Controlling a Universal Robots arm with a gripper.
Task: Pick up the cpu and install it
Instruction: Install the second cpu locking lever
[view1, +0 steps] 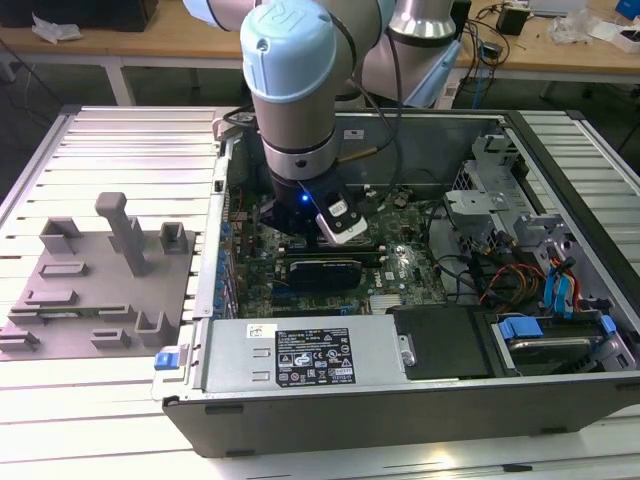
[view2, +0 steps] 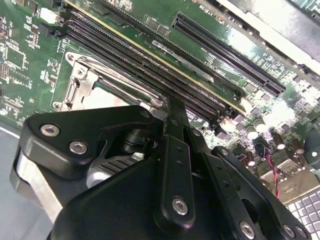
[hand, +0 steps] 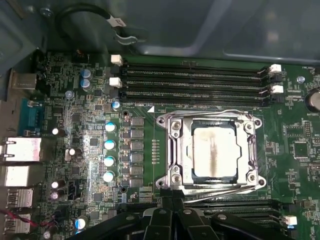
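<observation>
Silver-topped, the cpu is lying seated inside the metal-framed socket, so it looks installed. Just at its 6 o'clock the gripper is hovering with fingers clenched together, grasping nothing.

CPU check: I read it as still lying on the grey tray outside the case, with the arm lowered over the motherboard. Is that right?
Not quite. The CPU is not on the grey tray; the first wrist view shows its pale silver top sitting inside the metal-framed socket on the motherboard. The rest holds: in the exterior view the arm is lowered into the case over the motherboard.
</observation>
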